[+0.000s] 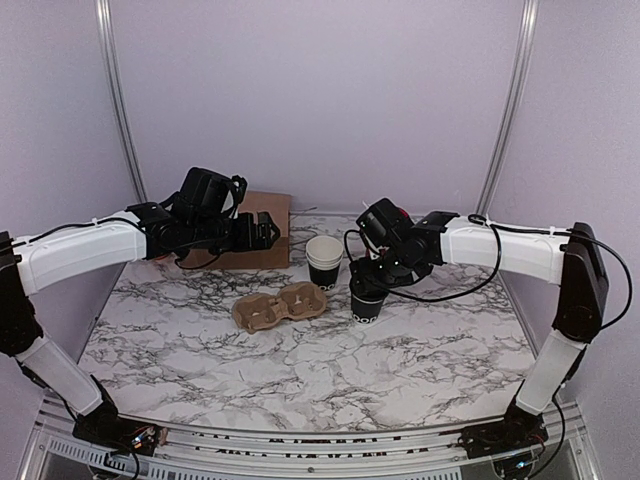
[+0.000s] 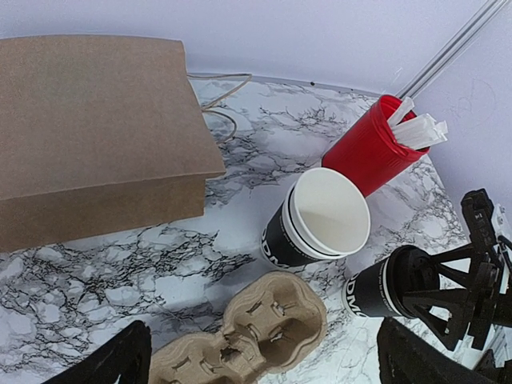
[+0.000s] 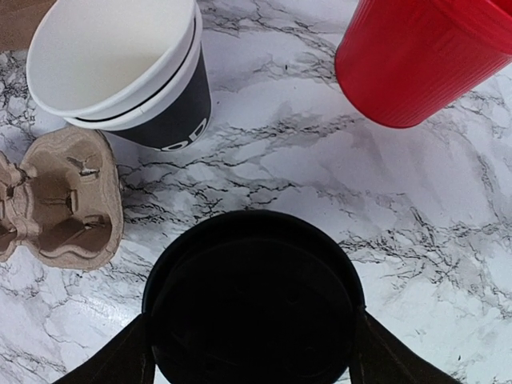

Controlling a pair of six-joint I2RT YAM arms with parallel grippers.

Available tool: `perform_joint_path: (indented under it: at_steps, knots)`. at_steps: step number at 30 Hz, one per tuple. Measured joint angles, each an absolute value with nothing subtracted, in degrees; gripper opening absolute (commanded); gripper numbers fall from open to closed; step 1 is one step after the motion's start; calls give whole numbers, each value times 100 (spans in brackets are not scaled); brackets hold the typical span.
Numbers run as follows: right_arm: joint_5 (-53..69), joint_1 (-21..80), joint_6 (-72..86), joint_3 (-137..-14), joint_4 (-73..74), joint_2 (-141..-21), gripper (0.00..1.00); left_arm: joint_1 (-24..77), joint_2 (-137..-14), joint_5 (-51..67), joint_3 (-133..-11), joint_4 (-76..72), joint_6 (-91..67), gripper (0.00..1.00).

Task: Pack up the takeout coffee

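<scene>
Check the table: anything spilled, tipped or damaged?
Nothing stands out. The lidded takeout coffee, the cup stack and the red utensil cup stand upright; the cardboard carrier lies flat, both wells empty. No spill on the marble table.

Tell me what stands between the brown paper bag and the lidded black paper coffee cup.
A stack of lidless black paper cups with white rims, clearest in the left wrist view.

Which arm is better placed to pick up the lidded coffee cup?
Right. The right gripper has its jaws either side of the takeout coffee; the left gripper hangs open by the paper bag, away from it.
</scene>
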State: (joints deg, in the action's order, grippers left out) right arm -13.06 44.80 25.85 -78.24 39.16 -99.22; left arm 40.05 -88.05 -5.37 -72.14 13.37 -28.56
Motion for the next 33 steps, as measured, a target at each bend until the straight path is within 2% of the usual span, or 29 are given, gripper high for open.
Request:
perform_joint_path:
  at_steps: [9, 23, 33]
  knots:
    - [-1358, 4480, 2593, -7817, 3933, -9922, 73, 4005, -8805, -497, -7214, 1337, -2921, 99]
    - [-1691, 4399, 2676, -7585, 4042, -9708, 73, 4005, -8818, -473, -7214, 1332, -2947, 99]
    - [-1702, 3339, 2652, -6604, 3970, -8796, 73, 4005, -8930, -370, -7227, 1310, -2961, 99]
